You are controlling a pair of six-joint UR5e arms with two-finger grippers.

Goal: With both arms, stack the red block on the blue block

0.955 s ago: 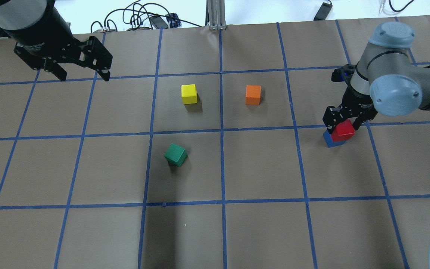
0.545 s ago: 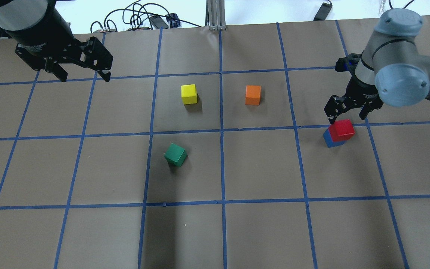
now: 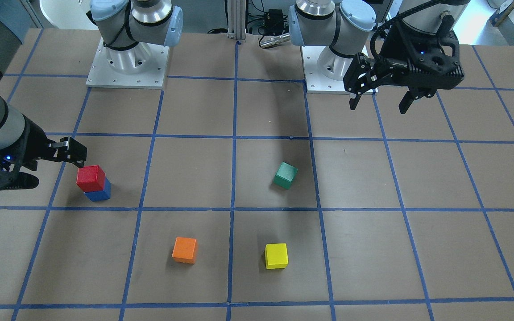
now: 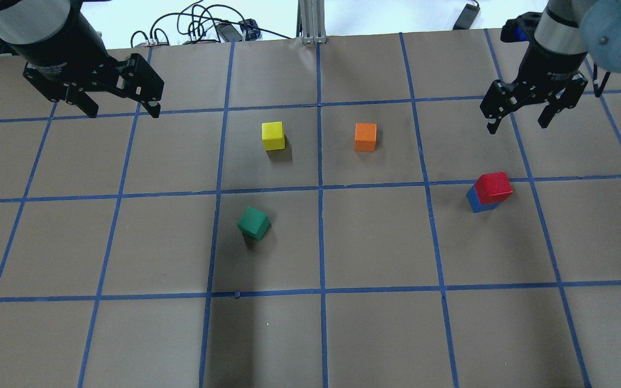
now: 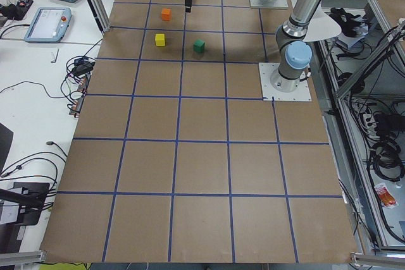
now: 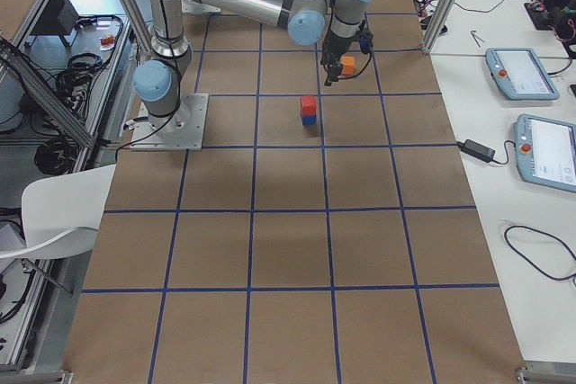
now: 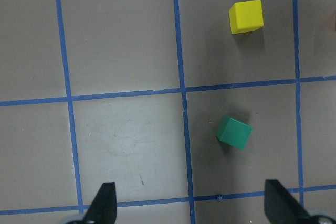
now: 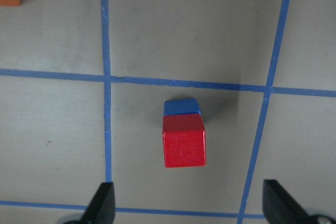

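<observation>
The red block [image 4: 494, 186] sits on top of the blue block [image 4: 471, 203] on the right side of the worktop [image 4: 375, 334], beside a crossing of the blue tape lines [image 4: 321, 242]. It is set slightly off square, so a strip of blue shows along one side and below it. Nothing touches the stack.

The right hand [image 4: 516, 126] hangs clear of the stack, above it, with its fingers spread apart and nothing between them. Its wrist camera looks straight down on the red block [image 8: 184, 141] and the sliver of blue block [image 8: 181, 107] behind it.

The left hand [image 4: 123, 113] is over the far left of the worktop, well apart from the stack, its fingers also spread and empty.

A green block [image 4: 254, 222], turned at an angle, lies near the middle. A yellow block [image 4: 273, 134] and an orange block [image 4: 365, 136] stand side by side beyond it.
</observation>
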